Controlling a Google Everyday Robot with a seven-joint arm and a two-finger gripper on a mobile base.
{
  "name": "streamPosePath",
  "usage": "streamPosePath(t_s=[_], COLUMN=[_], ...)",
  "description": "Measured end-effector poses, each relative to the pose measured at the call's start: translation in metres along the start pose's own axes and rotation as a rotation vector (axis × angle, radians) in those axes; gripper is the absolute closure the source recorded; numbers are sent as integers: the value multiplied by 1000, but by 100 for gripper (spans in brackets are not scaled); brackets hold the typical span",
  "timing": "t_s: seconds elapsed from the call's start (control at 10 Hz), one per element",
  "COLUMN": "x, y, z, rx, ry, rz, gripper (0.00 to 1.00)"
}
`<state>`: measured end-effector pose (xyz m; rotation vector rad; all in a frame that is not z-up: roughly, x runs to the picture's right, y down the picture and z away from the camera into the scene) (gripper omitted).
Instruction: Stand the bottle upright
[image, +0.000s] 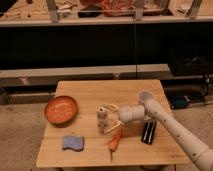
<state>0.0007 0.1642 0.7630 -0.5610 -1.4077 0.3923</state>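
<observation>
The small pale-beige bottle (102, 120) stands upright near the middle of the wooden table (90, 92), its whitish cap on top. My gripper (111, 118) is just to the right of it, at bottle height. Its two cream fingers (110, 107) are spread apart, one above and one below, and the bottle is at their tips, not clamped. The arm reaches in from the lower right.
An orange carrot (115, 139) lies just in front of the gripper. A black rectangular block (149, 132) lies under the arm at the right. An orange bowl (61, 109) sits at the left and a blue sponge (72, 143) at the front left.
</observation>
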Motion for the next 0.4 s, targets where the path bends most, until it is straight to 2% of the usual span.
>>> streamPosePath(t_s=[0.3,0.4], x=[6,9], y=[2,3], z=[-13,-21], rx=[41,65], ry=[51,70], rz=[12,18], gripper=[20,20])
